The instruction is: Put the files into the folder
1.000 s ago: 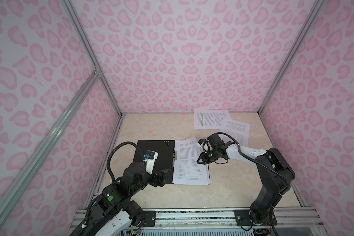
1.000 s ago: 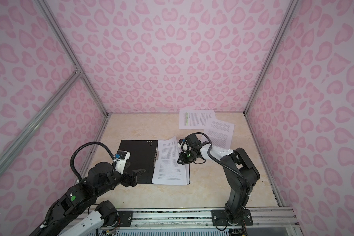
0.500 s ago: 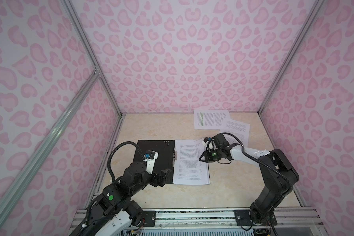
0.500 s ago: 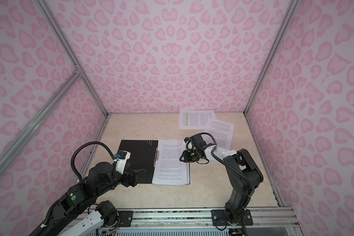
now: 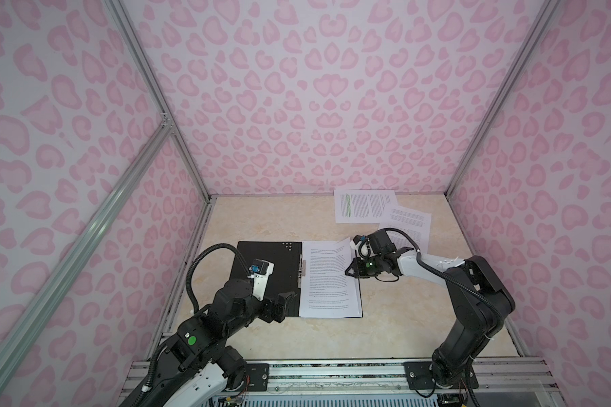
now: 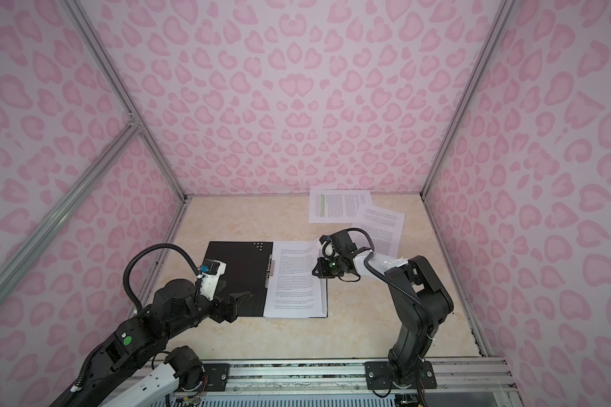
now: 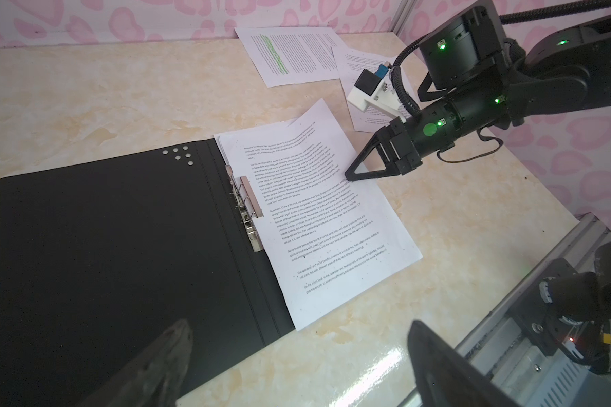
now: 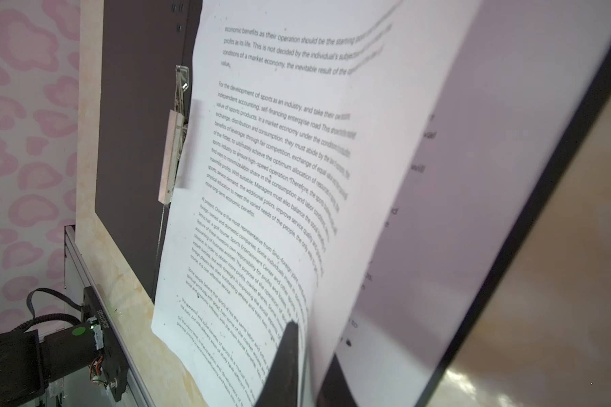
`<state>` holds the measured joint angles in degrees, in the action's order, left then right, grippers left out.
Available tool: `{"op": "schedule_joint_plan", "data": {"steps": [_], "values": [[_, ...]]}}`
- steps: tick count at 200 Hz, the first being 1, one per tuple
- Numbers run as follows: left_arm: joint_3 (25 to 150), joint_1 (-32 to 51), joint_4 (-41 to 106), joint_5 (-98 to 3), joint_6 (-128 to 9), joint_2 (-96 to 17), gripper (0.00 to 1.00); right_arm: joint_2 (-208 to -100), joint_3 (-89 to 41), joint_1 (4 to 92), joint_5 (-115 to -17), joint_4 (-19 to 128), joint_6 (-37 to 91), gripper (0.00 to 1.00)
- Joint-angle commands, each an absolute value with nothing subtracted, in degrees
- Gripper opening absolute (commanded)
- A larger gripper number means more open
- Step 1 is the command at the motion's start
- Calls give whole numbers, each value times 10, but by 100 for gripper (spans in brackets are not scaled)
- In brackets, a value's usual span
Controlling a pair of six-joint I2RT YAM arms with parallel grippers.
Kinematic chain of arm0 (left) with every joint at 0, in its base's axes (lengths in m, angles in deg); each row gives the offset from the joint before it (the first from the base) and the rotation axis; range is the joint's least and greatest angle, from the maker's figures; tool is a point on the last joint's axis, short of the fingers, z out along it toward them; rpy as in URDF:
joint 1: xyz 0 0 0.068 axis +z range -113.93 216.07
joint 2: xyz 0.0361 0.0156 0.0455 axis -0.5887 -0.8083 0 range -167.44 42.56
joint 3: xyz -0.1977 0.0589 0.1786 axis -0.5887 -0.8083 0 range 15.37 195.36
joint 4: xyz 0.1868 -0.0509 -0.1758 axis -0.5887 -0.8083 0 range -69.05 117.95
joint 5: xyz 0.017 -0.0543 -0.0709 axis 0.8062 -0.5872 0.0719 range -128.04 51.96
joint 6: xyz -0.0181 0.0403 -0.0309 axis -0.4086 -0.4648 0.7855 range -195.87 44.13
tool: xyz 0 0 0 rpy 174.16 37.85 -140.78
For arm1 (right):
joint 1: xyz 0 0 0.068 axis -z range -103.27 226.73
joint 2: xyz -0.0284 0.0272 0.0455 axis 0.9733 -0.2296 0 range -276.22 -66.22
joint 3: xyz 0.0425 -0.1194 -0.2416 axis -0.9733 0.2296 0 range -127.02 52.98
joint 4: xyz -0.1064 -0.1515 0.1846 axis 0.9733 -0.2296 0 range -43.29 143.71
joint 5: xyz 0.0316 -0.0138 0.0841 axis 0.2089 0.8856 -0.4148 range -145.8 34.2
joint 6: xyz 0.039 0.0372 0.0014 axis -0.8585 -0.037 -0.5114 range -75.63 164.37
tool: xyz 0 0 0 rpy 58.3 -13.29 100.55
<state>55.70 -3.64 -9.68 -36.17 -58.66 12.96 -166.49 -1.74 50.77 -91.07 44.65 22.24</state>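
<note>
Two sheets (image 5: 364, 206) are lying loose at the back of the counter (image 5: 297, 218), with the rest of the files (image 7: 332, 229) sitting in the open folder (image 7: 103, 246). My right fingers (image 7: 353, 173) are pinching the top sheet (image 8: 261, 176) by its edge, left fingers (image 7: 438, 366) hanging wide open.

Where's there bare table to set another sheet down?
Free: far left, between folder, back wall and green-marked sheet; the front strip between folder and rail. Right of the stack is bare but under the right arm. Crowded: far right, two loose sheets; the stack, where the right gripper pinches the top sheet.
</note>
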Motion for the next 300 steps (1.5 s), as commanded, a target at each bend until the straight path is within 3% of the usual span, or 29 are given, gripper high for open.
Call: {"op": "schedule_joint_plan", "data": {"steps": [1, 58, 111, 134, 177, 238, 261, 300], "values": [[557, -36, -86, -364, -592, 129, 97, -1668, -11, 508, -901, 464, 217, 11], [557, -36, -85, -367, -591, 132, 97, -1668, -8, 508, -894, 471, 216, 17], [557, -36, -84, -370, -592, 136, 97, -1637, 12, 521, -828, 456, 217, 67], [557, -36, -84, -375, -594, 137, 97, -1605, 33, 555, -791, 459, 200, 80], [555, -36, -79, -383, -593, 146, 97, -1550, 74, 652, -664, 486, 149, 86], [554, -36, -78, -382, -588, 161, 97, -1623, -17, 790, -655, 467, 112, 83], [553, -36, -77, -384, -587, 168, 97, -1667, -42, 835, -703, 479, 105, 83], [552, -36, -75, -385, -586, 173, 97, -1702, -76, 846, -712, 455, 111, 83]]}}
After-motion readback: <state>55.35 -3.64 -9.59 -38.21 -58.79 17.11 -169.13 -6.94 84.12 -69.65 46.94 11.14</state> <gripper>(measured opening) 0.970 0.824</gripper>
